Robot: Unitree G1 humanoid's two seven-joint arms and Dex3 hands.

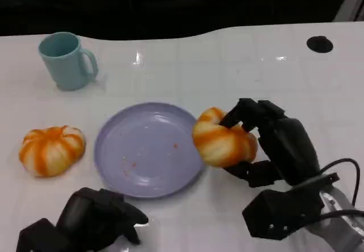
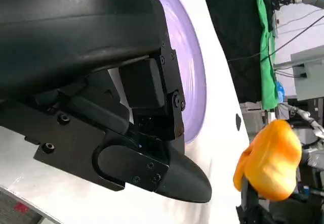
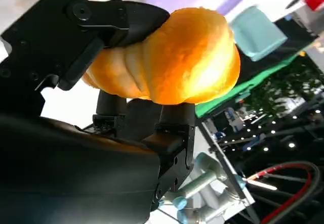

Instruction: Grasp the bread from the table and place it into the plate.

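Note:
My right hand point(image 1: 273, 147) grips an orange-and-white striped bread roll point(image 1: 223, 140), lifted at the right rim of the lilac plate point(image 1: 147, 149). In the right wrist view the roll point(image 3: 174, 59) sits clamped between black fingers point(image 3: 109, 19). The left wrist view shows the same roll point(image 2: 271, 159) held off beyond the plate point(image 2: 190, 62). A second striped roll point(image 1: 51, 149) lies on the white table, left of the plate. My left hand point(image 1: 94, 220) rests low at the table's front, below the plate, fingers curled with nothing in them.
A teal mug point(image 1: 67, 60) stands at the back left. A small black round mark point(image 1: 319, 44) sits at the back right of the table. Crumbs dot the plate's middle. A black cable point(image 1: 344, 166) loops by my right wrist.

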